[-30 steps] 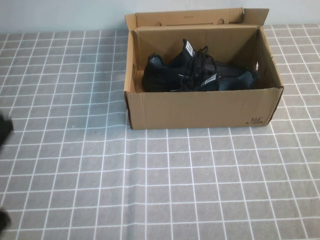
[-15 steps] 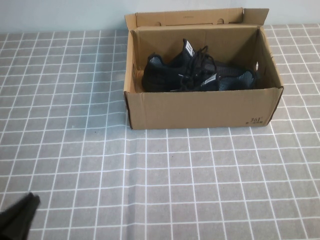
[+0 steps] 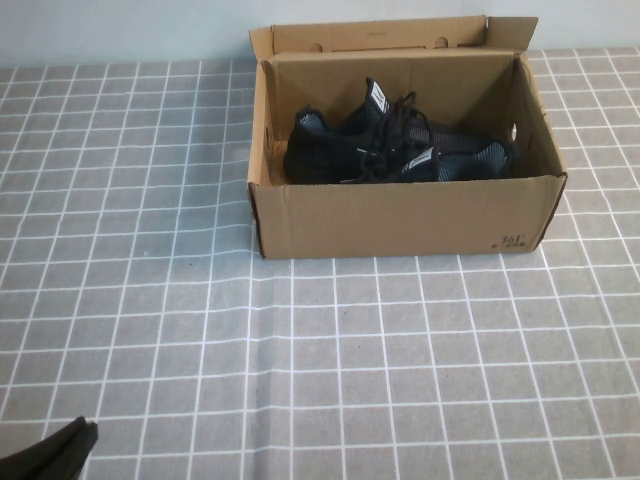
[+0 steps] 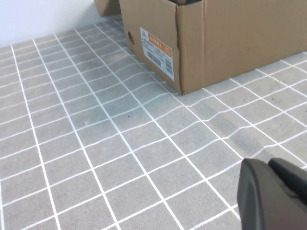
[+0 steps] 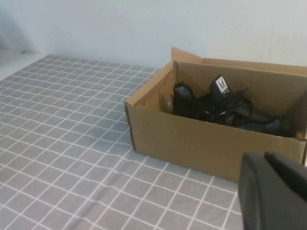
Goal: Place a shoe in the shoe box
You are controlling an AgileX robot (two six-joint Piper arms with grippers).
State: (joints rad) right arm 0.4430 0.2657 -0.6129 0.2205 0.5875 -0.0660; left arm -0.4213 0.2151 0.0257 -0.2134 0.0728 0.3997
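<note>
1. The shoe box [image 3: 400,215] stands on the bench [image 3: 150,300] toward its far side, with the lid flap [image 3: 380,35] folded back along the far long edge.
2. The shoe [image 3: 335,145] lies inside the shoe box, at its left half, with the white tongue tag raised and the black laces spread across the middle.
3. A second black sneaker [image 3: 465,158] lies inside the same box, just beside the shoe and touching it (heel and toe directions cannot be told apart).
4. A small printed mark sits at the front right corner of the shoe box. A label [image 4: 157,51] is fixed to its left end wall.
5. The left pincer [image 3: 50,458] is at the near left corner of the bench, well apart from the shoe box. Only a dark tip shows, but the pincer is closed.
6. The right pincer [image 5: 273,196] is outside the high view. The right wrist view shows its dark body near the box's right end, holding nothing visible; it is closed.
7. The bench carries a grey cloth with a white grid.
</note>
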